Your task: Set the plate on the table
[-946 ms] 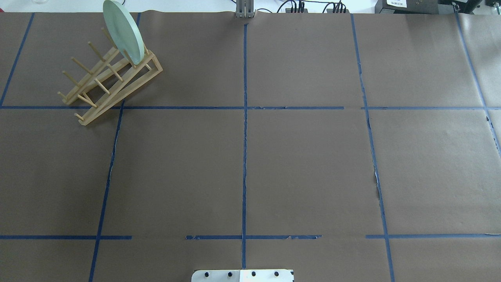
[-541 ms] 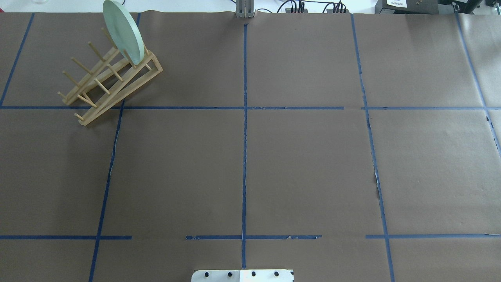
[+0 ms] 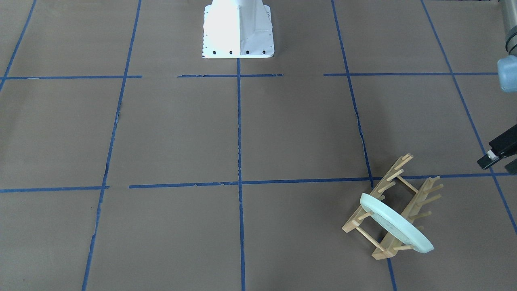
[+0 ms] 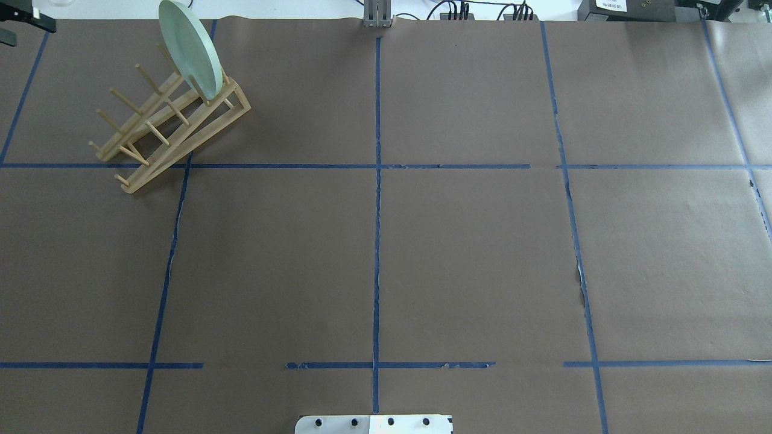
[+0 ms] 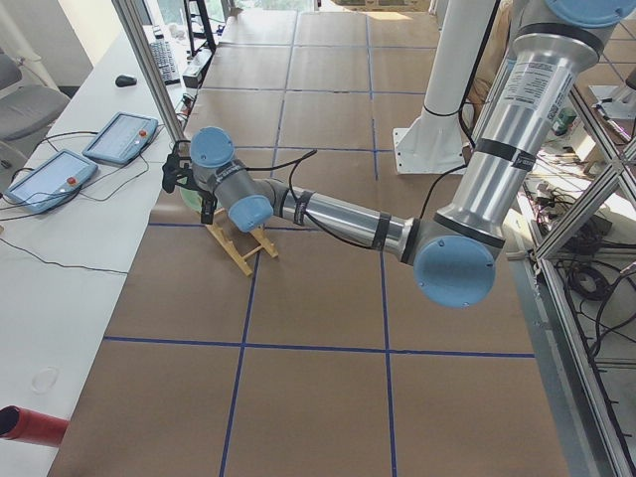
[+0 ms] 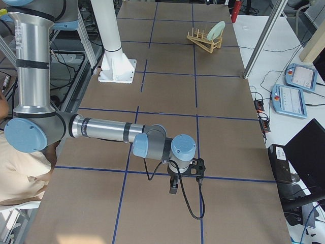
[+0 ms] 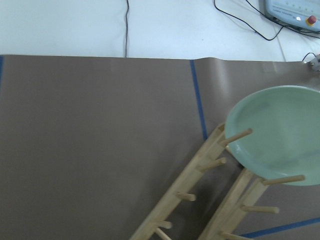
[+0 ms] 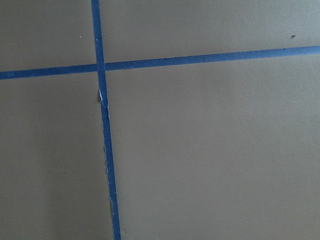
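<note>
The pale mint-green plate (image 4: 190, 48) stands on edge in the far end slot of the wooden peg rack (image 4: 169, 132), at the far left of the brown table (image 4: 470, 253). It also shows in the front view (image 3: 398, 224) and in the left wrist view (image 7: 275, 135). My left gripper (image 4: 21, 30) is at the far left table corner, left of the rack and apart from it; two fingers show with a gap and nothing between them. My right gripper (image 6: 174, 189) hangs low over bare table at the right end; it is open.
The white robot base (image 4: 374, 424) stands at the near middle edge. Cables and boxes (image 4: 609, 7) line the far edge. Two teach pendants (image 5: 89, 154) lie on the white bench beyond the table's far edge.
My left gripper has come into the overhead view's top left corner, where it did not show before. The plate and rack have not moved.
</note>
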Action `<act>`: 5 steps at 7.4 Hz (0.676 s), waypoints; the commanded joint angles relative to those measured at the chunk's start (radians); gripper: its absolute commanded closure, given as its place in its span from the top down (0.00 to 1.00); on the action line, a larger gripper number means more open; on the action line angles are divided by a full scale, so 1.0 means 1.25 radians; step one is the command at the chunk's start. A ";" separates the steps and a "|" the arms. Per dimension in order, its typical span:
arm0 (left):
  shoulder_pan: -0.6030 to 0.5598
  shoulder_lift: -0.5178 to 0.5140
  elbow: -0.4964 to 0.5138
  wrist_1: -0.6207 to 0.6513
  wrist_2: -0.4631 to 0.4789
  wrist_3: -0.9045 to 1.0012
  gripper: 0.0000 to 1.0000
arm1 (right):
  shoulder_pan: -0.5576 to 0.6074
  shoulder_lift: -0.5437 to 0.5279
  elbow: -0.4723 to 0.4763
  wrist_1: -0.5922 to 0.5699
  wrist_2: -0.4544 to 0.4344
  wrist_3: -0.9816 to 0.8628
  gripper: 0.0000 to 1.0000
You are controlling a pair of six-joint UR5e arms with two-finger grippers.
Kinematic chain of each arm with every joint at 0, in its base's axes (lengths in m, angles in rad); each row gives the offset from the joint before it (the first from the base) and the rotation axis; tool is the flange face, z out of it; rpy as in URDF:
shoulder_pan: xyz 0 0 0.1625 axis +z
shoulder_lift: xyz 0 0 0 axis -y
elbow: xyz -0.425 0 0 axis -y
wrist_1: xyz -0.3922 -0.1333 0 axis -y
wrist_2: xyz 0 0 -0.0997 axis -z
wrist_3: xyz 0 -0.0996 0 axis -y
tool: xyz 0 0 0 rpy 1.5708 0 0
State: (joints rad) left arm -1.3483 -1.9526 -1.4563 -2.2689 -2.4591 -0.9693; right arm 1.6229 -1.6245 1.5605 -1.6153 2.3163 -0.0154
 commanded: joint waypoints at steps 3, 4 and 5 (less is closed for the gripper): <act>0.081 -0.082 0.158 -0.441 0.178 -0.726 1.00 | 0.000 0.000 0.000 0.000 0.000 0.000 1.00; 0.106 -0.093 0.176 -0.522 0.264 -0.919 0.99 | 0.000 0.000 0.000 0.000 0.000 0.000 1.00; 0.164 -0.115 0.214 -0.593 0.364 -1.019 0.97 | 0.000 0.000 0.000 0.000 0.000 0.000 1.00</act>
State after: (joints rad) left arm -1.2123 -2.0666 -1.2414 -2.8850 -2.1460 -2.0245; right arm 1.6229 -1.6245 1.5600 -1.6153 2.3163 -0.0153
